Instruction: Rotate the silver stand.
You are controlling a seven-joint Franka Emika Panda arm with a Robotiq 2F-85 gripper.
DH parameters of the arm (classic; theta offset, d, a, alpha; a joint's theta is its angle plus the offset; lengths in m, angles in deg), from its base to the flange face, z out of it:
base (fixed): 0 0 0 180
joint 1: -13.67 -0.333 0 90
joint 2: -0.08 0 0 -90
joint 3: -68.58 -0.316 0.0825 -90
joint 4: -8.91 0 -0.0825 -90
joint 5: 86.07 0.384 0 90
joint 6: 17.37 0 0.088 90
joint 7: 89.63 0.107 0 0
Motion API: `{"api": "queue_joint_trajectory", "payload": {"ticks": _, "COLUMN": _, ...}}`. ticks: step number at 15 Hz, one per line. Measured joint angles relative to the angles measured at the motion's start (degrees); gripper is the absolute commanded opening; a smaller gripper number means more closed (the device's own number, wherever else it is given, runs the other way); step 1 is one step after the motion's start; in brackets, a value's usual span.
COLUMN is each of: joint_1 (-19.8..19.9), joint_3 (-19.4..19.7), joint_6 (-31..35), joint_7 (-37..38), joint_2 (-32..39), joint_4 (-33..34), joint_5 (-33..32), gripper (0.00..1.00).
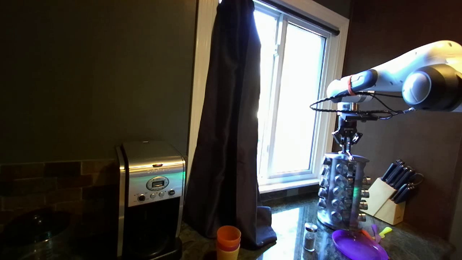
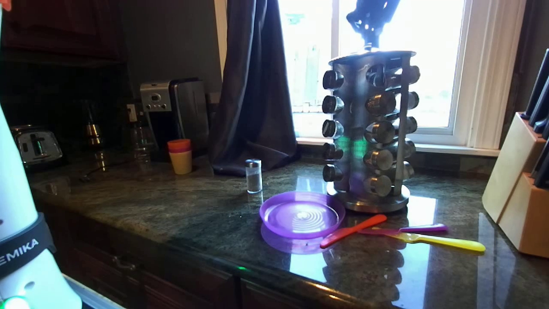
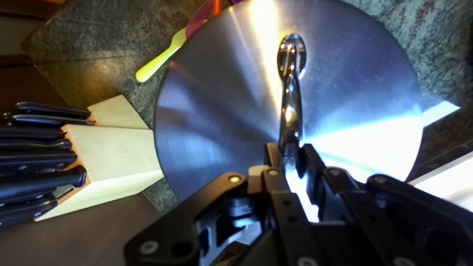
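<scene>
The silver stand stands upright on the dark counter in both exterior views (image 1: pixel 355 186) (image 2: pixel 352 128). Tiers of small shiny jars with metal caps ring its sides. In the wrist view I look down on its round brushed-metal top (image 3: pixel 221 107). A curved chrome handle (image 3: pixel 291 99) runs across this top. My gripper (image 3: pixel 290 157) points down with its fingers close on both sides of the handle. It looks shut on the handle, whose near part is hidden by the fingers. The gripper also shows just above the stand's top in both exterior views (image 1: pixel 347 150) (image 2: pixel 371 43).
A knife block (image 1: pixel 386 204) stands close beside the stand. A purple plate (image 2: pixel 274 225) and plastic knives, red (image 2: pixel 354 231), purple (image 2: pixel 422 228) and yellow (image 2: pixel 450 243), lie in front. A glass shaker (image 2: pixel 254 177), stacked cups (image 2: pixel 181 161), a coffee machine (image 1: pixel 155 168) and a curtain (image 2: pixel 253 94) are nearby.
</scene>
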Motion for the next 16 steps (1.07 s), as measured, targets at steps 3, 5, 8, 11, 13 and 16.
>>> {"api": "queue_joint_trajectory", "payload": {"ticks": 3, "joint_1": 0.4, "joint_3": 0.4, "joint_6": -1.7, "joint_7": 7.1, "joint_2": 1.2, "joint_4": 1.8, "joint_5": 1.4, "gripper": 0.05}}
{"api": "queue_joint_trajectory", "payload": {"ticks": 5, "joint_1": 0.7, "joint_3": 0.8, "joint_6": -2.8, "joint_7": 11.9, "joint_2": 2.1, "joint_4": 3.2, "joint_5": 1.6, "gripper": 0.18}}
{"api": "queue_joint_trajectory", "payload": {"ticks": 8, "joint_1": 1.3, "joint_3": 1.1, "joint_6": -4.6, "joint_7": 15.3, "joint_2": 3.6, "joint_4": 5.4, "joint_5": 2.4, "gripper": 0.18}}
{"api": "queue_joint_trajectory", "payload": {"ticks": 11, "joint_1": 1.4, "joint_3": 1.1, "joint_6": -5.0, "joint_7": 15.8, "joint_2": 4.0, "joint_4": 6.1, "joint_5": 2.4, "gripper": 0.18}}
{"api": "queue_joint_trajectory", "payload": {"ticks": 13, "joint_1": 1.4, "joint_3": 1.1, "joint_6": -5.1, "joint_7": 15.9, "joint_2": 4.1, "joint_4": 6.2, "joint_5": 2.4, "gripper": 0.05}}
{"api": "queue_joint_trajectory", "payload": {"ticks": 16, "joint_1": 1.4, "joint_3": 1.2, "joint_6": -4.6, "joint_7": 17.3, "joint_2": 4.1, "joint_4": 6.1, "joint_5": 2.1, "gripper": 0.05}}
